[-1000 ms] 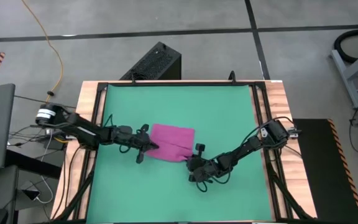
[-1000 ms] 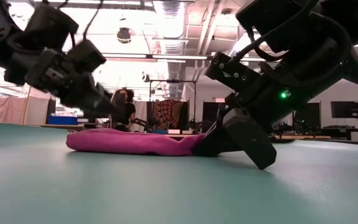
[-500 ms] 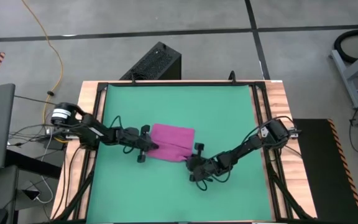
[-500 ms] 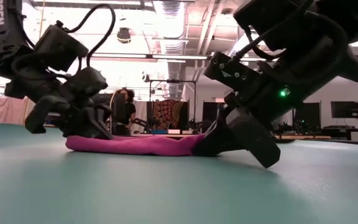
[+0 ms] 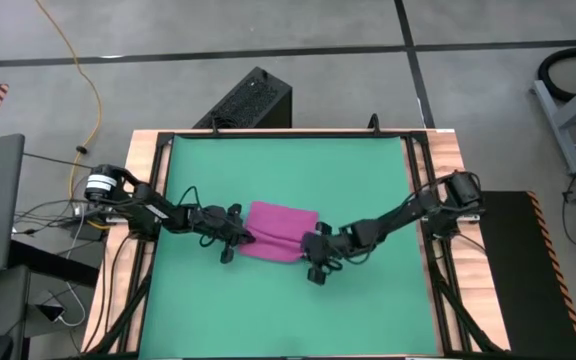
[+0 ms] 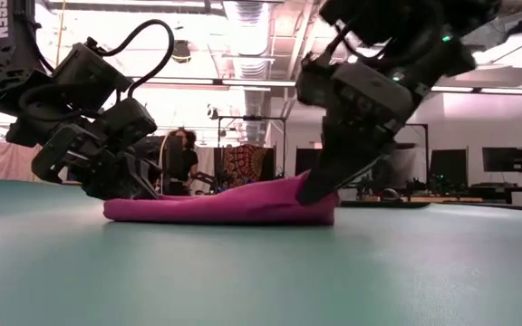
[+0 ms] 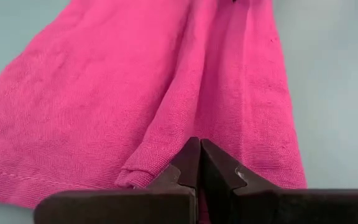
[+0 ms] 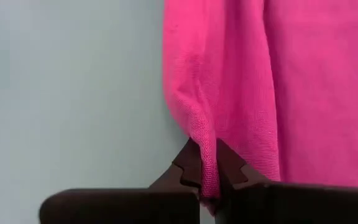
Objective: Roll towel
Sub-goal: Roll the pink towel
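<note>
The magenta-pink towel (image 5: pixel 281 231) lies flat on the green mat (image 5: pixel 368 180) near the table's middle, and its right end (image 6: pixel 311 201) is raised into a hump. My left gripper (image 5: pixel 243 238) is shut, with its tips down on the towel's left end (image 6: pixel 130 206). My right gripper (image 5: pixel 309 247) is shut on the towel's right end, slanting down from the right. My left gripper has its shut fingertips (image 7: pixel 199 163) on the towel's left end, beside a raised fold (image 7: pixel 143 176). It slants down from the table's left. Whether any cloth lies between the fingers, I cannot tell. My right gripper pinches a folded edge of the towel's right end (image 8: pixel 205 163) between its two fingertips. The fingers slant down from the table's right. That end is lifted a little off the mat; the remainder of the towel lies on it.
The green mat has bare room all around the towel. A wooden frame (image 5: pixel 148 160) borders the mat. A black box (image 5: pixel 251 98) stands on the floor beyond the far edge. A person (image 6: pixel 181 156) shows far off in the room behind.
My left gripper has come down onto the towel's left end and tipped steeper. My right gripper has risen and turned with the towel's right end, which is now lifted off the mat and bunched over; the left end stayed put.
</note>
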You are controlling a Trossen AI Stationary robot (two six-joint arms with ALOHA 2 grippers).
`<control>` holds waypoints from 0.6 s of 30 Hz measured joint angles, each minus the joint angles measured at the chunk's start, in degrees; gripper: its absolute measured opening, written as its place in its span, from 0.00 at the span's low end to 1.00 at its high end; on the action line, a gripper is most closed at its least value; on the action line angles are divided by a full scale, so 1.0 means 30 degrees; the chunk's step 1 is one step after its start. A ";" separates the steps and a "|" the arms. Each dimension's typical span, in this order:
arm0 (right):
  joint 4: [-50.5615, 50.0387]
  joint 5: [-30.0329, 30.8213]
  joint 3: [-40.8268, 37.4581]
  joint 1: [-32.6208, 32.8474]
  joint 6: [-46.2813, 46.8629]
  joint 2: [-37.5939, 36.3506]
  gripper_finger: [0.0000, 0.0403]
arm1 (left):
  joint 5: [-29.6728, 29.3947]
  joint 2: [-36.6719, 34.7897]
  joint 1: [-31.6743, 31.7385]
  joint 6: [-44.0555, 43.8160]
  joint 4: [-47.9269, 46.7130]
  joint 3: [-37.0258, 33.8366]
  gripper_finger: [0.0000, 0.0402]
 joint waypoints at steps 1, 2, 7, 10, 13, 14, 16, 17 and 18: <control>0.0021 -0.0865 0.0000 -0.0332 0.0525 0.0012 0.05 | 0.0017 0.0000 0.0000 -0.0002 -0.0065 0.0000 0.00; 0.0051 -0.1743 0.0000 -0.0665 0.1179 0.0097 0.05 | 0.0031 0.0000 0.0000 -0.0007 -0.0109 0.0000 0.00; 0.0447 -0.4857 0.0015 -0.2230 0.4289 0.0408 0.05 | 0.0271 0.0000 0.0005 -0.0056 -0.0194 -0.0012 0.00; 0.0729 -0.5708 0.0015 -0.2692 0.4852 0.0271 0.05 | 0.0721 0.0000 0.0022 -0.0343 -0.0290 -0.0015 0.00; 0.0866 -0.5978 0.0015 -0.2801 0.4875 -0.0129 0.05 | 0.1056 0.0000 0.0022 -0.0641 -0.0373 -0.0015 0.00; 0.0768 -0.6038 0.0042 -0.2801 0.4881 -0.0323 0.05 | 0.1117 0.0000 0.0022 -0.0784 -0.0380 -0.0015 0.00; 0.0655 -0.6046 0.0051 -0.2801 0.4896 -0.0555 0.05 | 0.1493 0.0000 0.0019 -0.1096 -0.0427 -0.0015 0.00; 0.0637 -0.6032 0.0051 -0.2801 0.4901 -0.0613 0.05 | 0.1748 0.0000 0.0015 -0.1305 -0.0443 -0.0015 0.00; 0.0617 -0.5968 0.0051 -0.2805 0.4984 -0.0645 0.05 | 0.2032 0.0000 0.0015 -0.1515 -0.0459 -0.0015 0.00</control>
